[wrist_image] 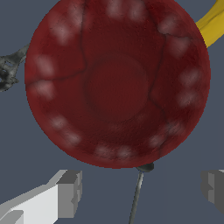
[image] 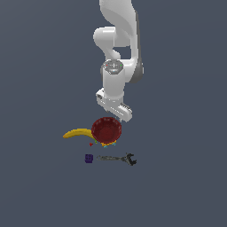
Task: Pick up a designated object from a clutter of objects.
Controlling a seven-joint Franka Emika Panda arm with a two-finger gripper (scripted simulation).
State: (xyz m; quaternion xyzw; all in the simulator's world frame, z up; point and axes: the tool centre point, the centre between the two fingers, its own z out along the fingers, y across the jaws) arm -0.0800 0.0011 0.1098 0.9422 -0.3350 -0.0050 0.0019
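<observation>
In the wrist view only the thin dark shaft and the dark handle end of the screwdriver (wrist_image: 136, 197) show, running out from under the rim of the dark red scalloped bowl (wrist_image: 116, 83); the rest of its handle is out of view. My gripper (wrist_image: 140, 190) is open, one finger on each side of the shaft and not touching it. Seen from the exterior view, the gripper (image: 119, 118) hangs low at the far rim of the bowl (image: 106, 130), and I cannot make out the screwdriver there.
A yellow banana (image: 77, 133) lies on the exterior view's left of the bowl. In front of the bowl are an orange speckled lump (image: 106, 144), a tiny purple cube (image: 88, 158) and a dark grey wrench (image: 117, 158). The wrist view catches the wrench (wrist_image: 8, 70) and the banana (wrist_image: 214, 24) at its edges.
</observation>
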